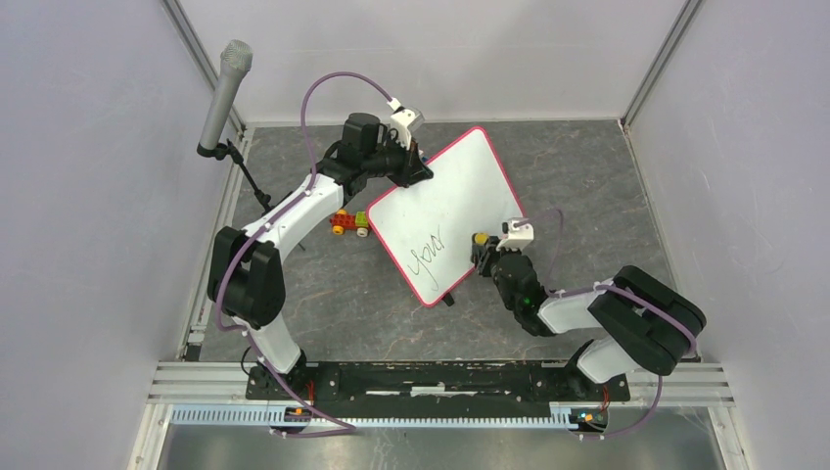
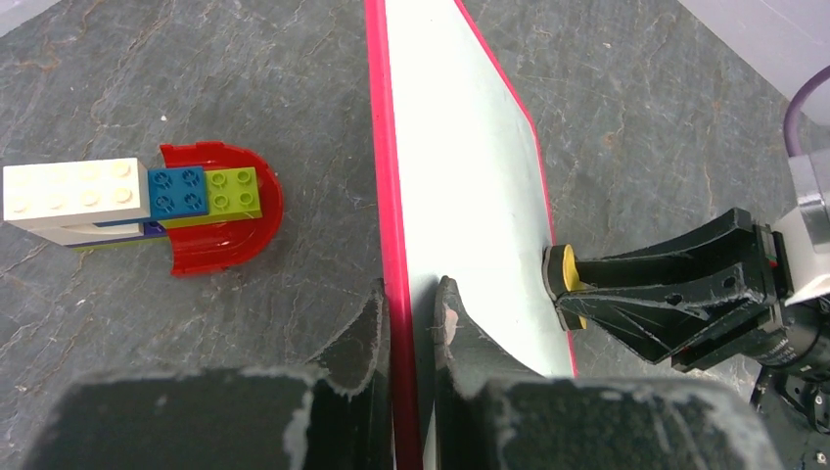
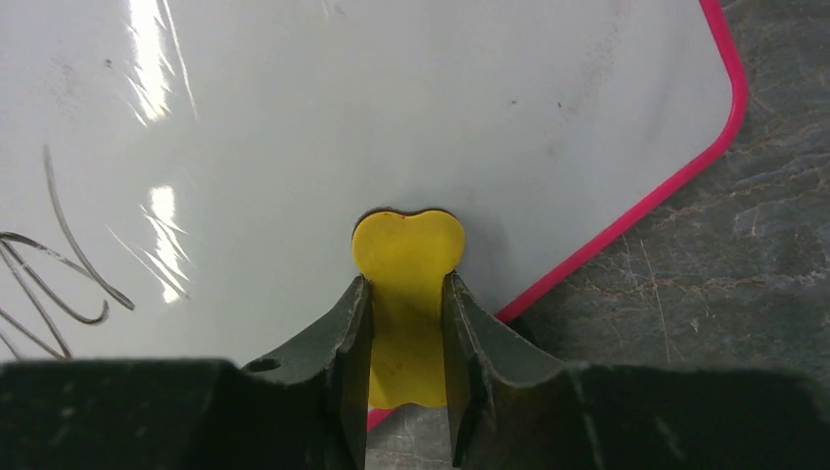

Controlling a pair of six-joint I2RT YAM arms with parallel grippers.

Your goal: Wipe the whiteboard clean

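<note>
Yellow and flat, a small eraser pad [image 3: 408, 245] was clenched in the right pincer [image 3: 406, 294], its head pressed against the whiteboard [image 1: 445, 211] close to the board's right rim. The left pincer [image 2: 411, 304] was clamped tight on the opposite rim, about midway along the far-left edge. It held the board tilted above the grey surface [image 1: 587, 196], just beside a brick toy [image 2: 147, 201].

The marker writing [image 1: 428, 257] lay on the near half of the board, apart from the pad, so none of it looked wiped yet. The main risk seemed to be the left pincer's thin edge grip. A firm push from the pad could have pivoted or slid the board in those jaws, perhaps swinging it into the brick toy. With the pad so near the rim, a stroke angled outward could also have run off the edge and lost contact. Too light a press would likely only have smeared the ink.

The pad's wiping face was turned away, so its material could not be told. The underside of the board was hidden, and whether its near corner rested on the surface was unclear. In the right wrist view the writing was cut off at the left, and the board's glare washed out any faint marks.
</note>
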